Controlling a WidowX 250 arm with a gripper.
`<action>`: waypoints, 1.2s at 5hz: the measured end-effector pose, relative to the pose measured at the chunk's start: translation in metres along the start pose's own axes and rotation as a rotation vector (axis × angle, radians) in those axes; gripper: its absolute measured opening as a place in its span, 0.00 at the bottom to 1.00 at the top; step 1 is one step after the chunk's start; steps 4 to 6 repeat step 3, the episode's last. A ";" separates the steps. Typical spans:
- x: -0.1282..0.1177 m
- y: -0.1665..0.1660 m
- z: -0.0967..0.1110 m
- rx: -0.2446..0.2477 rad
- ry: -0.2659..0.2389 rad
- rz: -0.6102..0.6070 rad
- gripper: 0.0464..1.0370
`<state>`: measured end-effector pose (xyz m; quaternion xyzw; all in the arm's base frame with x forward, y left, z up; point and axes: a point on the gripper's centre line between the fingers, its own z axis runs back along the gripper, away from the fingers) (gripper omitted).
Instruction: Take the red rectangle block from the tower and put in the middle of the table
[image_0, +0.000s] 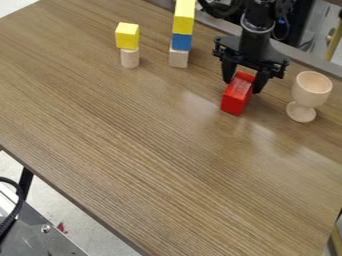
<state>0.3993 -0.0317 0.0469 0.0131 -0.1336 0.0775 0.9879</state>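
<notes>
The black gripper (244, 81) hangs down at the upper right of the camera view, shut on the red rectangular block (237, 95) with a finger on each side of its far end. The block's long side points toward the camera; whether it touches the table is hard to tell. To the left of the gripper stands a tower: a plain wood block (178, 58) at the bottom, a blue block (181, 42) on it and a yellow block (184, 17) on top. The wooden table (160, 145) lies under everything.
Just right of the red block stands a wooden goblet (308, 95). Left of the tower, a yellow cube (127, 36) rests on a plain wooden cylinder (129, 58). The table's near edge (77, 202) runs diagonally across the lower left.
</notes>
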 end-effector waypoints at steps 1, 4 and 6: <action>0.006 0.003 0.017 0.012 -0.037 0.025 0.97; 0.029 0.026 0.102 0.049 -0.177 0.076 0.96; 0.029 0.026 0.102 0.049 -0.177 0.076 0.96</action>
